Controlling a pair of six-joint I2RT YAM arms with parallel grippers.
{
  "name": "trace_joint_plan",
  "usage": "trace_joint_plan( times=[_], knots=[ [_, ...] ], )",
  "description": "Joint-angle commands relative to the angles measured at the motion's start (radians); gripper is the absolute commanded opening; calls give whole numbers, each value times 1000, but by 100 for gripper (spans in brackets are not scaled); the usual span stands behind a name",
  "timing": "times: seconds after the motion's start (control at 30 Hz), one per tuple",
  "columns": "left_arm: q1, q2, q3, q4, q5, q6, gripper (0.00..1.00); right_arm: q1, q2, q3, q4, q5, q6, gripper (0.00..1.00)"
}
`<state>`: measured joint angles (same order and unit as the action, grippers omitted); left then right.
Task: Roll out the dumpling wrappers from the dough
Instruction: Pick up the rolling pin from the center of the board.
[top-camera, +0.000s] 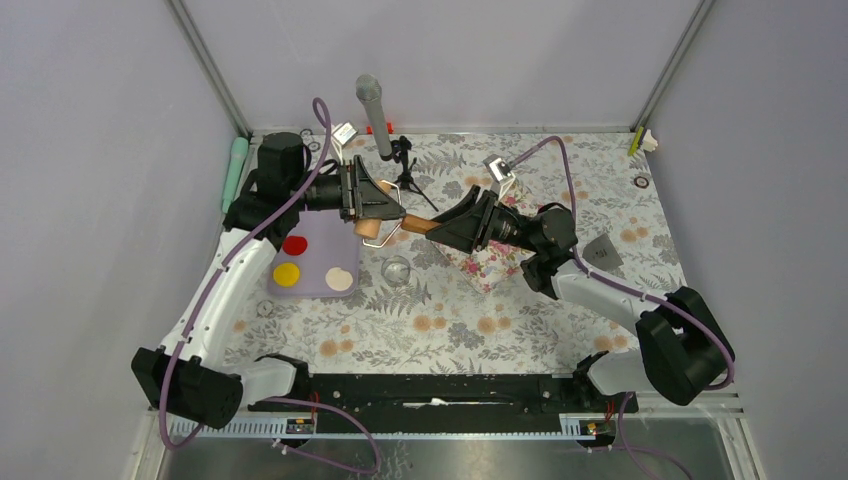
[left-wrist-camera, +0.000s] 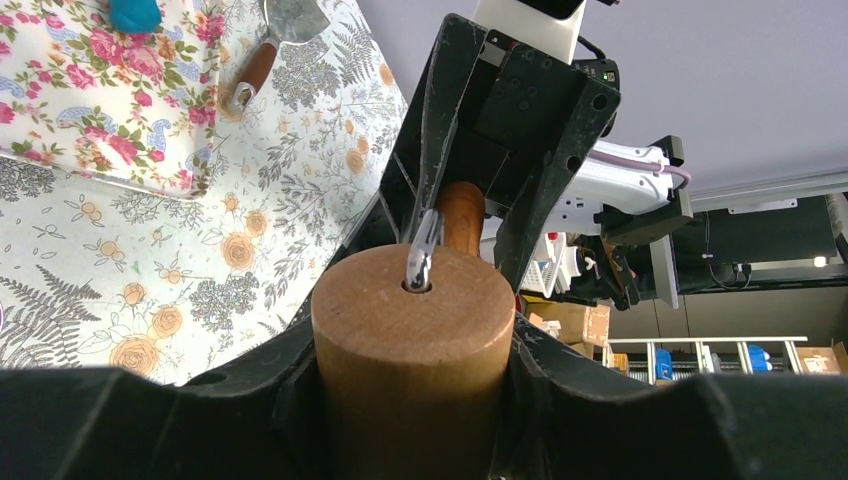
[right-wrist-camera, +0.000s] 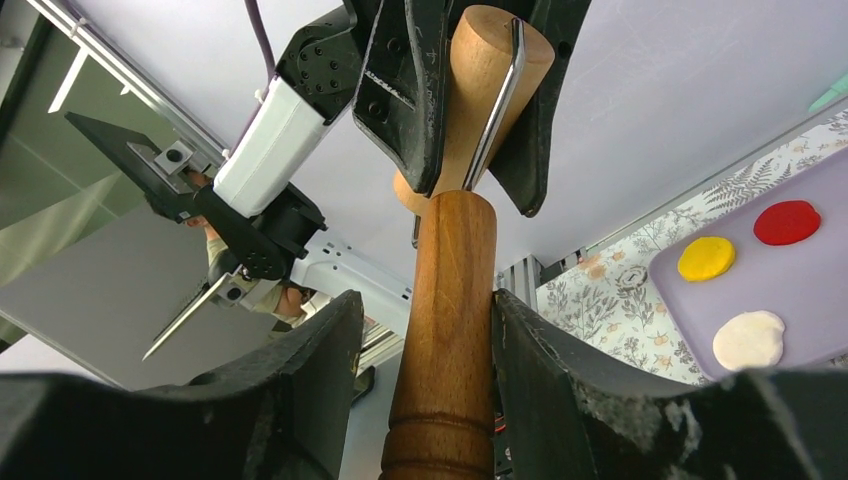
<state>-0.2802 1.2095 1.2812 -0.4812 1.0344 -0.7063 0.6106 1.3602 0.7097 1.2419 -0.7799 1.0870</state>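
Though part-open, left claw (top-camera: 372, 218) tight on wooden roller (left-wrist-camera: 412, 340), right claw (right-wrist-camera: 428, 330) slack around its handle.

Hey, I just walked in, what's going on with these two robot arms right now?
Both arms have the wooden roller up in the air between them. The left gripper is clamped on its thick end. The right gripper sits around the handle with a gap on one side, so it is not clamped. A lump of blue dough lies on the pink floral mat, not yet rolled.
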Motion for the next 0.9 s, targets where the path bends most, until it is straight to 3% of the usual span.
trace_joint_plan(
  times=[0.0,0.13,0.27,0.3,0.33,0.4,0.43,0.5,0.53,0.6,0.67,0.77,0.87],
  knots=[
    [0,-5,50,16,0,12,0,12,-23,32,72,4,-16,55],
    [1,-3,58,16,3,4,0,12,-1,43,98,2,9,43],
    [1,-10,46,37,3,-14,0,11,13,42,95,19,25,6],
    [1,-8,43,42,5,-22,0,11,13,42,77,29,25,0],
    [1,-6,41,42,4,-26,2,12,11,42,59,40,24,0],
    [1,-1,36,42,2,-30,25,10,5,43,8,59,45,0],
    [1,-1,37,33,-13,-23,47,8,-1,47,-46,73,54,0],
    [6,13,73,-63,-74,49,93,4,-31,65,-220,99,31,0],
    [12,36,135,-201,-139,134,98,-2,-56,73,-327,108,-8,0],
    [14,75,312,-454,-297,257,99,-26,-147,82,-546,151,-108,0],
    [20,85,416,-565,-430,323,99,-115,-238,82,-755,165,-161,0],
    [24,53,473,-604,-551,341,99,-309,-342,128,-1065,129,-257,0],
    [26,13,435,-579,-591,323,99,-510,-308,290,-1539,112,-403,0]
  ],
)
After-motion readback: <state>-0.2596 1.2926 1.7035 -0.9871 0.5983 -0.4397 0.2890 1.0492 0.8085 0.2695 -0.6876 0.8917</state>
